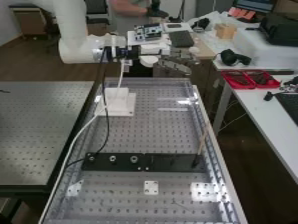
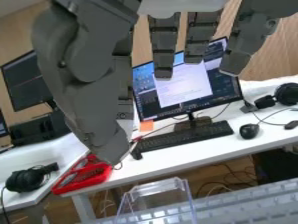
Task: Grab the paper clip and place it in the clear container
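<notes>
With the hand (image 2: 86,95) open near the clear container (image 2: 159,194) at the bench (image 1: 153,135), grasping seems due, calling next for a fine pinch on the paper clip, whose place I cannot tell.

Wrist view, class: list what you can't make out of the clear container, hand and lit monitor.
Clear container, wrist view: base, cut off by the edge.
Hand, wrist view: wrist end, cut off by the edge.
Lit monitor, wrist view: parts of its rim, behind the hand.
</notes>
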